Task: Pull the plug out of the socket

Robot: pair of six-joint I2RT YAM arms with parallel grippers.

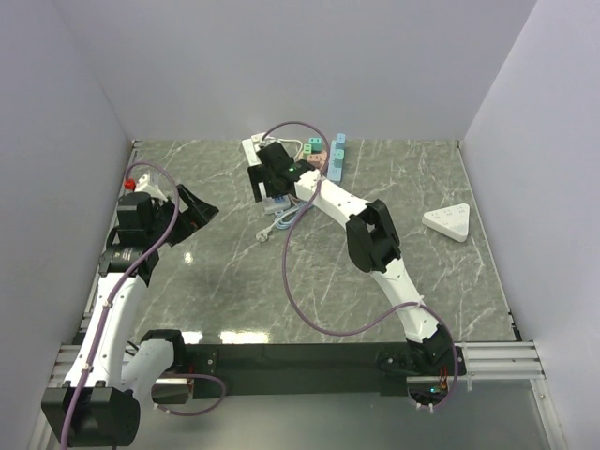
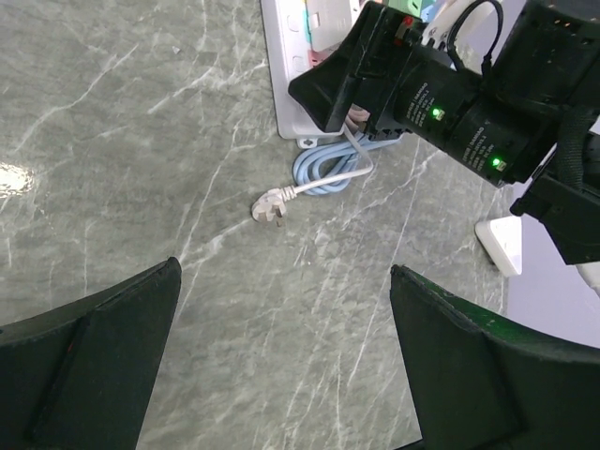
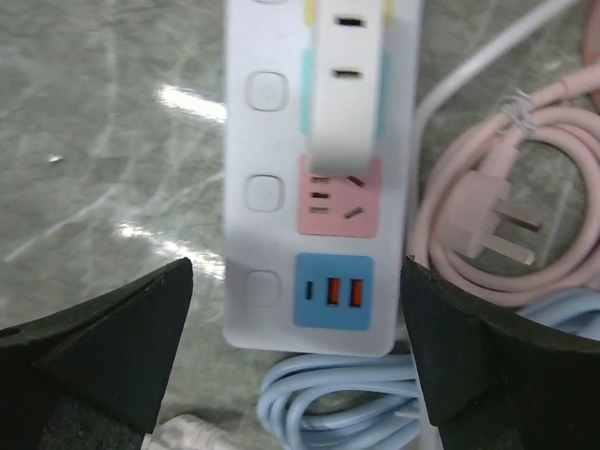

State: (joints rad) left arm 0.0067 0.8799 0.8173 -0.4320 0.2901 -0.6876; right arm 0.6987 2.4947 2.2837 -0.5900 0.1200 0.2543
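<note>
You're on the approach: right hand point(image 3: 298, 323) hangs open above the socket strip point(image 3: 264, 141). Straddle the white plug point(image 3: 345, 94), close, pull. Left hand point(image 2: 286, 277) is open too.

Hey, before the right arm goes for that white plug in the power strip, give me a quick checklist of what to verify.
1. Open right gripper: ok.
2. Target white plug seated in the power strip: ok, not yet pulled.
3. Its fingers straddling the plug: not ok, they flank the USB end.
4. Loose pink cable clear of the fingers: cannot tell, it lies close beside one.
5. Open left gripper away from the strip: ok.
6. Strip braced: not ok, no gripper holds it.
</note>
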